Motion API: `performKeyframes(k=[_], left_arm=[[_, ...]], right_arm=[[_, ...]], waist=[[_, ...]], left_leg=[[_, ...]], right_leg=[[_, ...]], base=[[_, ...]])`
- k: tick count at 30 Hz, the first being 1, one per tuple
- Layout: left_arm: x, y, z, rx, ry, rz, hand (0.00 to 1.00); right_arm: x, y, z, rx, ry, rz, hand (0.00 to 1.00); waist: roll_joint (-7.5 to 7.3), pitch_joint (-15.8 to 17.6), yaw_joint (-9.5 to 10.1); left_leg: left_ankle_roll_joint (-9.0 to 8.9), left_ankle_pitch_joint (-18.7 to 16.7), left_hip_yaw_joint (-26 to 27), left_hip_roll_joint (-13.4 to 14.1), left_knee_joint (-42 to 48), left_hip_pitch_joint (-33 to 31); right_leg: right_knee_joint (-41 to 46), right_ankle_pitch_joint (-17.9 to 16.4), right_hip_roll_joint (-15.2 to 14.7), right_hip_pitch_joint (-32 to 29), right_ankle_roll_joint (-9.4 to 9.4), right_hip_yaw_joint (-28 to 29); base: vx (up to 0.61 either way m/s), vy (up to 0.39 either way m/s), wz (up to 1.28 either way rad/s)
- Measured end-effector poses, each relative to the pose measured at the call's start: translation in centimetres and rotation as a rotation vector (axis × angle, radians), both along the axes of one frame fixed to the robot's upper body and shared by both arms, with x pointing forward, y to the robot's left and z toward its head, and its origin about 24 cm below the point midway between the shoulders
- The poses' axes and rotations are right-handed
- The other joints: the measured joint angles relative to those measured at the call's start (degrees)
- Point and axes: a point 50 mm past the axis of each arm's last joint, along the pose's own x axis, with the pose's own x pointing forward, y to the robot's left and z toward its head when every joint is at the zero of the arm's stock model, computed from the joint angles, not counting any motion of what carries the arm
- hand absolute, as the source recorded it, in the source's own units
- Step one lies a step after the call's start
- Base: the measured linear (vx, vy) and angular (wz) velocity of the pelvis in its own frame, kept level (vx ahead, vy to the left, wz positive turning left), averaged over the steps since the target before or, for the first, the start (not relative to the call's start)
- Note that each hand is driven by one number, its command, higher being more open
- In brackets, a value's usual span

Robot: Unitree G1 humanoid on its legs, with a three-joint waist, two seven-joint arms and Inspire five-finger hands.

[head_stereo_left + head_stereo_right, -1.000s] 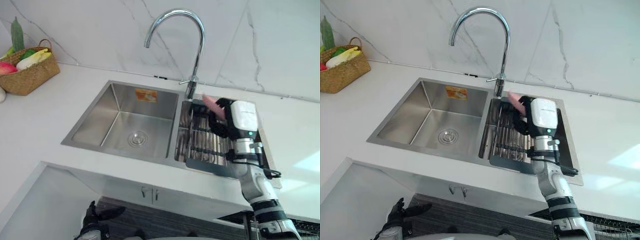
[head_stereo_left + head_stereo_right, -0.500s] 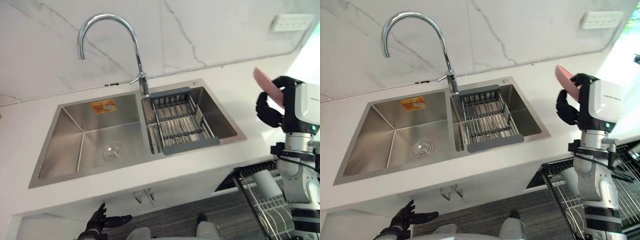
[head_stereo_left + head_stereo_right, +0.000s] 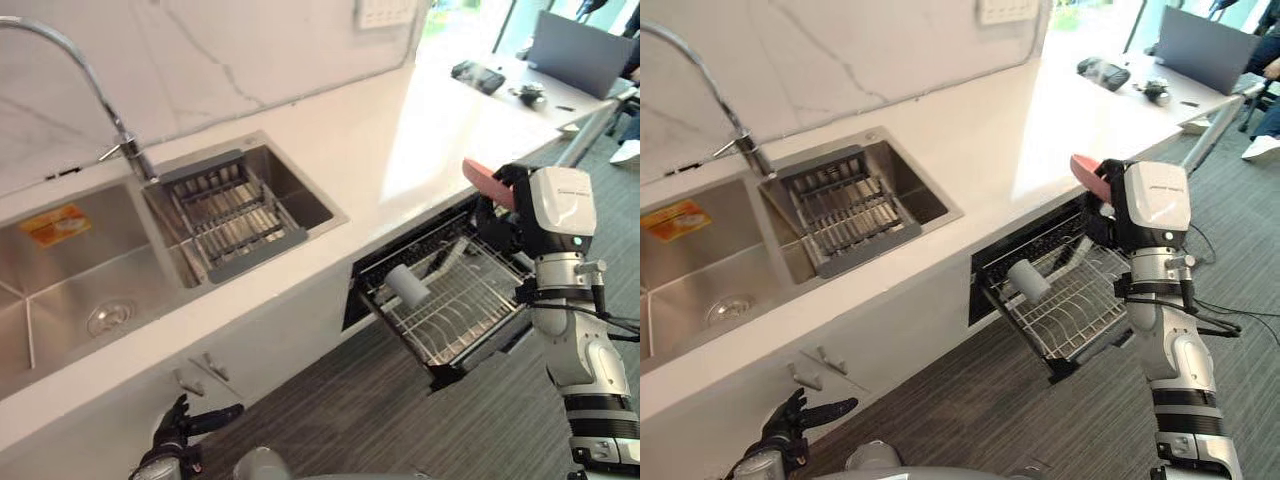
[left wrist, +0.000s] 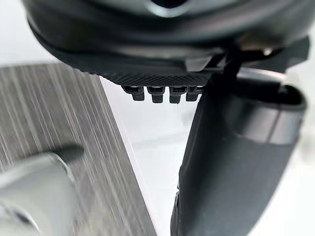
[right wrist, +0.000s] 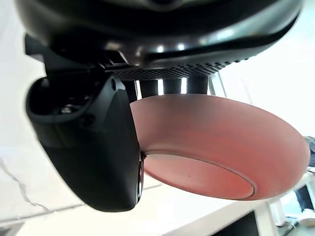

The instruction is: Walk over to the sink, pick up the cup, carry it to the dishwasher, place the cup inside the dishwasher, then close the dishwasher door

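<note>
Near the dishwasher rack (image 3: 455, 315), I am carrying the pink cup (image 3: 482, 177), right hand (image 3: 500, 225) curled round it; next it is needing a gentle lowering inside.

Curved chrome faucet (image 3: 132, 158), grey drying rack (image 3: 225, 215), white countertop (image 3: 390, 130), open laptop (image 3: 585, 50), striped grey floor (image 3: 400, 420)
</note>
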Motion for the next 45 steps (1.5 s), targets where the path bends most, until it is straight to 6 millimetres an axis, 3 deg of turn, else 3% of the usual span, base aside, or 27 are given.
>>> performKeyframes(k=[2, 6, 9, 10, 12, 14, 15, 18, 21, 22, 23, 25, 26, 28, 31, 33, 36, 42, 45], left_arm=[[0.2, -0.9, -0.4, 0.036, 0.002, 0.007, 1.00], [-0.5, -5.2, -2.2, -0.031, 0.099, -0.052, 1.00], [1.1, -4.7, -1.4, 0.002, 0.004, -0.079, 1.00], [1.6, -4.5, -0.9, 0.022, -0.052, -0.096, 1.00], [2.2, -4.4, -0.4, 0.039, -0.120, -0.107, 1.00], [4.0, -4.4, 0.5, 0.071, -0.202, -0.133, 1.00], [4.4, -4.5, 0.6, 0.073, -0.211, -0.137, 1.00], [6.7, -4.9, 1.3, 0.073, -0.214, -0.186, 1.00], [10.7, -6.3, 3.0, -0.002, -0.292, -0.202, 1.00], [10.8, -6.4, 3.1, -0.010, -0.303, -0.202, 1.00], [11.2, -6.9, 3.5, -0.047, -0.365, -0.211, 1.00], [10.8, -7.8, 3.5, -0.084, -0.427, -0.263, 1.00], [9.8, -8.5, 3.5, -0.226, -0.554, -0.271, 1.00], [7.5, -9.5, 3.5, -0.304, -0.663, -0.316, 1.00], [4.8, -10.5, 4.8, -0.125, -0.853, -0.452, 1.00], [5.6, -10.6, 4.6, -0.103, -0.761, -0.403, 1.00], [5.9, -8.1, 4.3, -0.275, -0.818, -0.352, 1.00], [5.2, -6.0, 4.6, -0.310, -0.916, -0.328, 1.00], [2.4, -4.2, 3.9, -0.306, -0.909, -0.338, 1.00]], right_arm=[[-0.1, 0.0, -0.6, 0.010, 0.030, -0.014, 0.00], [0.3, 1.2, -3.3, 0.000, 0.163, 0.003, 0.00], [1.4, 2.4, -4.2, -0.035, 0.203, 0.042, 0.00], [2.8, 2.9, -3.0, -0.049, 0.147, 0.054, 0.00], [4.0, 2.8, -1.8, -0.052, 0.090, 0.041, 0.00], [6.2, 1.7, 0.7, -0.055, 0.018, -0.039, 0.00], [6.5, 1.5, 1.2, -0.058, 0.009, -0.055, 0.00], [8.2, 1.6, 5.6, -0.118, -0.099, -0.064, 0.00], [9.3, 1.1, 9.8, -0.173, -0.218, -0.112, 0.00], [9.3, 1.1, 9.9, -0.171, -0.222, -0.120, 0.00], [9.4, 0.5, 10.1, -0.165, -0.228, -0.166, 1.00], [9.3, -1.0, 9.4, -0.155, -0.193, -0.252, 1.00], [9.2, -1.7, 9.0, -0.104, -0.174, -0.297, 1.00], [9.0, -2.5, 8.5, -0.021, -0.151, -0.350, 1.00], [8.9, -3.0, 8.4, 0.052, -0.141, -0.360, 1.00], [8.7, -3.1, 7.6, 0.117, -0.132, -0.356, 1.00], [7.9, -2.8, 6.8, 0.209, -0.198, -0.318, 1.00], [6.8, -3.5, 4.0, 0.363, -0.243, -0.346, 1.00], [4.9, -5.1, 2.2, 0.443, -0.284, -0.393, 1.00]], waist=[[0.57, 0.2, -0.02], [1.52, 3.8, -0.22], [1.11, 8.1, 0.34], [1.16, 10.8, 0.40], [1.34, 13.0, 0.40], [2.75, 18.3, 1.07], [3.10, 18.5, 1.32], [3.48, 18.7, 2.32], [4.88, 19.4, 2.32], [4.93, 19.4, 2.32], [5.49, 19.6, 2.38], [6.76, 19.7, 3.08], [7.45, 19.9, 3.67], [8.20, 19.9, 4.29], [8.48, 19.9, 4.41], [8.68, 19.8, 5.01], [8.44, 19.9, 3.80], [7.66, 19.7, 2.30], [5.57, 18.2, 1.70]], left_leg=[[-1.24, 2.8, -0.3, -0.3, -3.8, 0.0], [-0.79, 5.6, -1.6, -1.5, -7.1, 0.0], [-0.25, 6.6, -2.7, -2.7, -7.1, -3.5], [0.63, 7.6, -3.4, -4.2, -7.1, -7.7], [1.10, 8.3, -4.5, -4.9, -7.1, -10.7], [2.02, 9.9, -5.8, -5.4, -7.6, -13.9], [2.18, 10.4, -6.0, -5.6, -8.2, -14.8], [2.67, 12.5, -6.5, -6.8, -11.6, -17.5], [3.78, 13.5, -8.9, -8.9, -12.7, -20.9], [3.87, 13.6, -8.9, -9.0, -12.8, -21.1], [4.06, 13.8, -9.8, -9.7, -13.1, -21.9], [4.13, 14.3, -11.8, -10.6, -14.2, -22.3], [4.14, 14.6, -12.4, -11.1, -15.0, -22.4], [4.23, 15.1, -13.3, -11.7, -16.2, -22.4], [4.24, 15.1, -14.6, -12.1, -16.4, -21.9], [4.19, 15.2, -14.5, -12.4, -17.1, -20.1], [4.02, 15.3, -14.6, -12.2, -17.4, -19.1], [3.57, 15.4, -14.0, -11.2, -17.5, -14.9], [2.87, 15.2, -14.0, -10.2, -17.5, -13.6]], right_leg=[[-1.6, -1.3, 1.1, -0.5, 1.85, -0.5], [-2.8, -1.6, 1.5, -0.4, 1.88, -1.2], [-1.3, -3.0, -0.1, -4.2, 2.43, -1.0], [-1.6, -3.9, -1.1, -8.0, 2.90, -1.0], [-2.5, -3.9, -1.4, -10.5, 3.01, -1.0], [-3.6, -3.2, -1.2, -13.0, 3.21, -1.3], [-3.8, -2.8, -1.2, -13.9, 3.07, -1.4], [-6.1, 0.0, -0.7, -18.5, 2.73, 0.0], [-7.9, 2.5, -1.7, -22.0, 3.09, 0.7], [-7.9, 2.5, -1.8, -22.3, 3.13, 0.7], [-8.0, 2.8, -2.3, -22.6, 3.34, 0.3], [-8.2, 2.8, -2.8, -22.6, 3.47, -0.6], [-8.5, 2.9, -3.0, -22.5, 3.66, -1.1], [-8.7, 3.0, -3.4, -22.3, 3.73, -2.0], [-9.4, 3.0, -3.4, -20.6, 3.72, -2.8], [-9.8, 3.0, -3.4, -19.1, 3.73, -2.6], [-10.8, 3.0, -2.8, -17.8, 3.81, -2.6], [-12.1, 3.2, -1.6, -13.7, 3.96, -2.0], [-13.5, 3.4, -0.3, -12.1, 4.21, -2.0]], base=[[-0.10, -0.218, 0.02], [-0.08, -0.069, 0.11], [-0.10, 0.031, 0.08], [-0.16, 0.048, 0.00], [-0.11, 0.050, 0.04], [-0.15, 0.075, 0.13], [-0.15, 0.083, 0.06], [-0.09, 0.080, -0.17], [-0.02, 0.082, -0.05], [-0.01, 0.065, 0.14], [0.02, 0.041, 0.24], [0.04, 0.051, 0.30], [0.05, 0.037, 0.27], [0.05, 0.030, 0.26], [0.04, 0.023, 0.18], [0.01, 0.021, 0.00], [0.00, 0.000, 0.00], [-0.04, -0.006, -0.10], [-0.07, -0.016, -0.11]])
